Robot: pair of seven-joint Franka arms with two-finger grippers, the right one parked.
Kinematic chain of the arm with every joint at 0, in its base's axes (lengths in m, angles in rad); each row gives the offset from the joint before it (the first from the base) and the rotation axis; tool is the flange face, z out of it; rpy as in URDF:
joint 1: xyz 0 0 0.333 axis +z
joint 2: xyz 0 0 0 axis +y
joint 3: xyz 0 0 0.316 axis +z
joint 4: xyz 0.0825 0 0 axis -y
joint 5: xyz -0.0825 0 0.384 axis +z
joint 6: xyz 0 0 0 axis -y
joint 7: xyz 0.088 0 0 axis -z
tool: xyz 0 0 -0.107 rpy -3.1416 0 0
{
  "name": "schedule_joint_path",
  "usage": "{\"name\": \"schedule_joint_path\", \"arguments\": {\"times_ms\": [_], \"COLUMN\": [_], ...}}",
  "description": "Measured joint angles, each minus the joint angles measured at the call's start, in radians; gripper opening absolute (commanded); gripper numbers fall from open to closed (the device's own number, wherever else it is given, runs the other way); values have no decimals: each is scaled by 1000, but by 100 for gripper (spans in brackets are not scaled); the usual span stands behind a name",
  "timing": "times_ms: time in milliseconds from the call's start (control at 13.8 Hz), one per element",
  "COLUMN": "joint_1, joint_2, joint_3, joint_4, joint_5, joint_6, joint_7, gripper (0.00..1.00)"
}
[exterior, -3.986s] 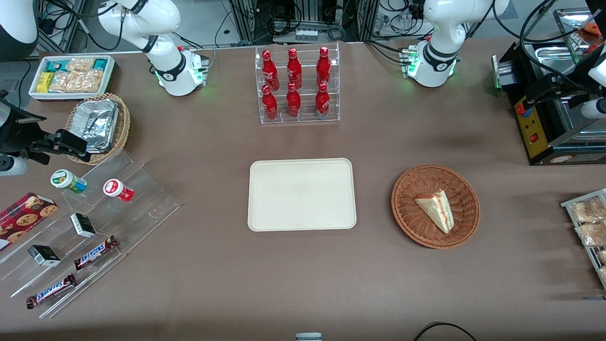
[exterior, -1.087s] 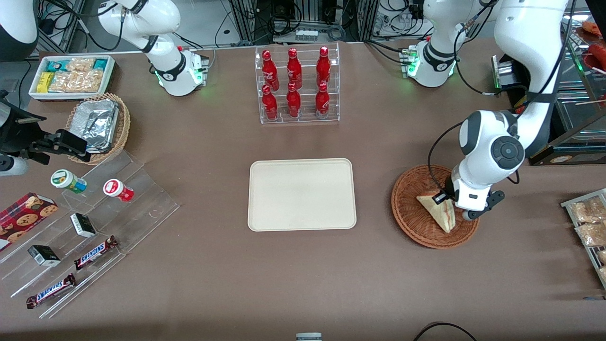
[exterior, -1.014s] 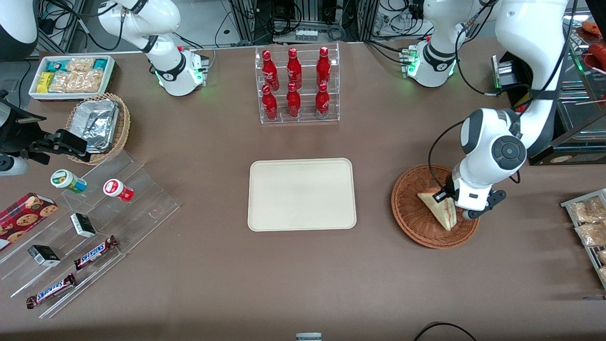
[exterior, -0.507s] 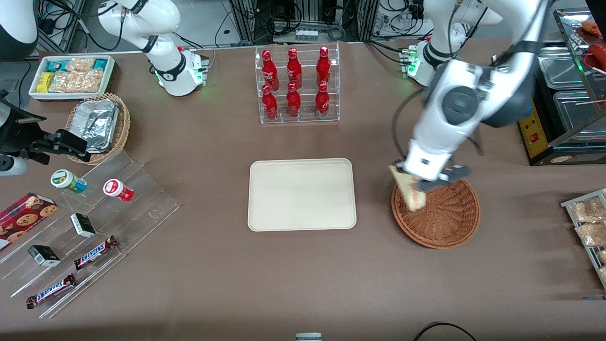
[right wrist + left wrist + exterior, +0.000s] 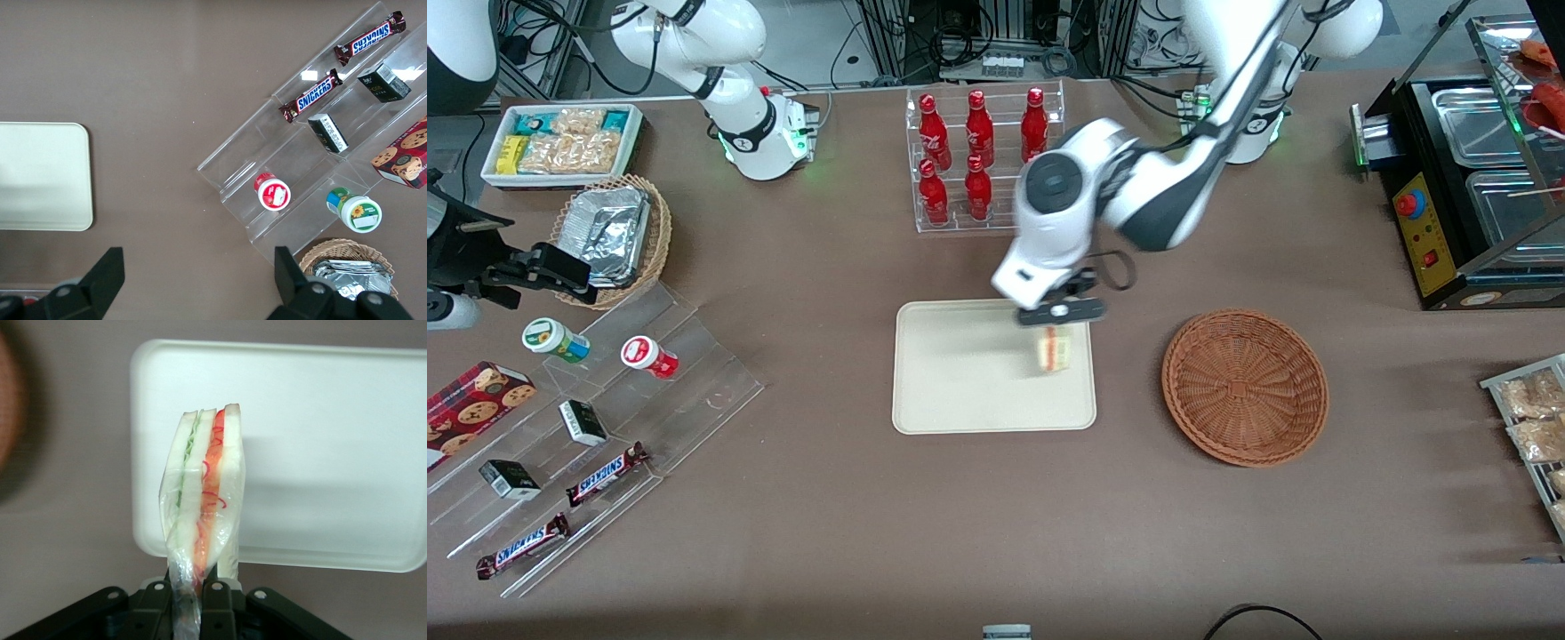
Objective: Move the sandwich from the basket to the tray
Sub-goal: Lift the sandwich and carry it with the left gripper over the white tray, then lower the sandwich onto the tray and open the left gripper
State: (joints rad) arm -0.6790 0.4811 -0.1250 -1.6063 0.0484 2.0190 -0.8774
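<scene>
Now the hand hangs above the tray, clenched on the sandwich.

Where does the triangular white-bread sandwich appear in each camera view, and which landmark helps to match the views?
Front view: the triangular white-bread sandwich hangs from the claw above the flat cream-beige rectangular tray, at the edge nearest the round reddish-brown wicker basket.
Left wrist view: sandwich pinched in the claw.
Right wrist view: not in it.
Shared landmark: the tray.
</scene>
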Motion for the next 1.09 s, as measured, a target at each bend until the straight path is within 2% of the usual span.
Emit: {"name": "schedule_joint_path", "arguments": {"times_ms": [290, 580, 652, 725, 797, 1087], "joint_1": [-71, -101, -103, -103, -102, -90], "joint_2": [202, 285, 293, 298, 299, 262], "joint_3": [3, 4, 4, 4, 6, 18], "joint_4": [185, 227, 227, 228, 230, 275], "joint_5": [65, 111, 117, 119, 122, 120], "joint_6": [28, 82, 88, 91, 91, 38], "joint_7": [-53, -82, -84, -85, -85, -88], "gripper": [0, 0, 22, 86, 100, 100]}}
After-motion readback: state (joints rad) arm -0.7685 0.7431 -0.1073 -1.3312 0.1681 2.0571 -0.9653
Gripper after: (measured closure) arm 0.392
